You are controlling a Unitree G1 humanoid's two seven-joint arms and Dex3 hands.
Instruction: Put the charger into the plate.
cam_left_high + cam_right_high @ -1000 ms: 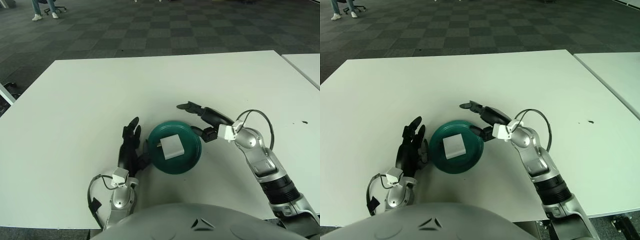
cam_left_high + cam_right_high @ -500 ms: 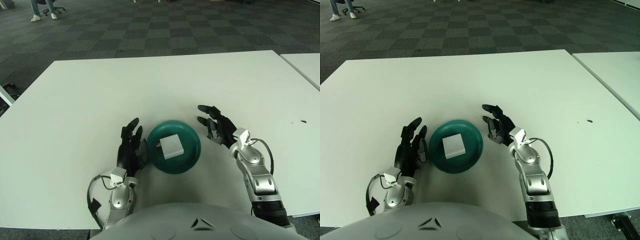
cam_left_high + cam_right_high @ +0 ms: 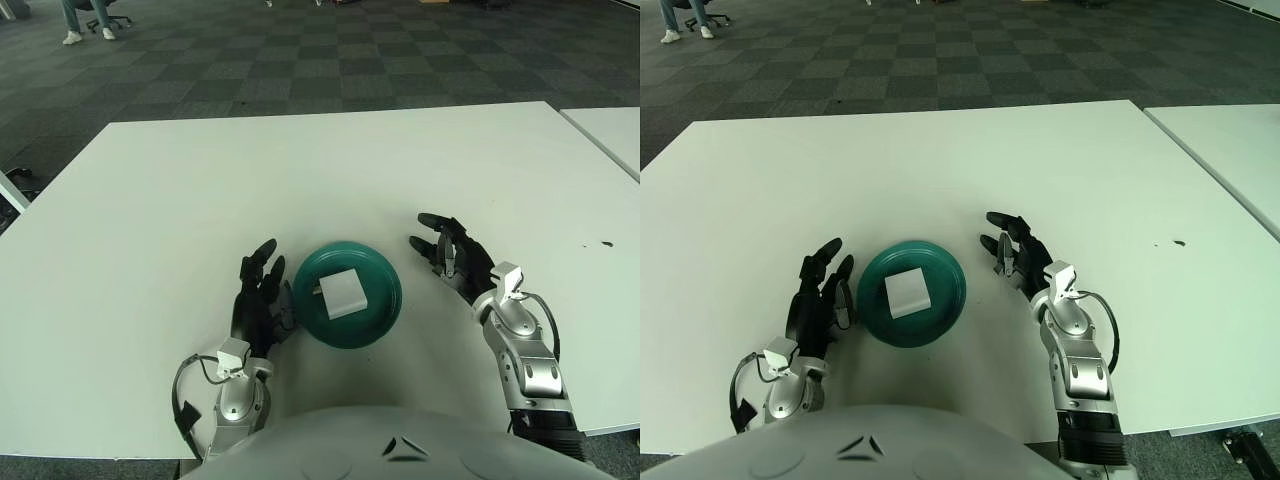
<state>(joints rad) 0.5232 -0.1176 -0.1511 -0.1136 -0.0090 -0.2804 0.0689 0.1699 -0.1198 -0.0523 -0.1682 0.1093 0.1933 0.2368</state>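
Note:
A white square charger [image 3: 343, 293] lies flat inside the dark green plate [image 3: 383, 313] near the table's front middle. My right hand [image 3: 452, 255] is just right of the plate, apart from it, fingers spread and holding nothing. My left hand [image 3: 260, 292] shows just left of the plate, its fingers extended and empty, close to the plate's rim.
The white table [image 3: 200, 190] stretches wide around the plate. A second white table [image 3: 610, 125] shows at the far right, across a gap. A small dark speck [image 3: 606, 243] marks the table at the right. Checkered carpet lies beyond the far edge.
My right hand has drawn back from over the plate's far right rim toward me and to the right, its arm straightening. The charger stays in the plate. The left hand barely moved.

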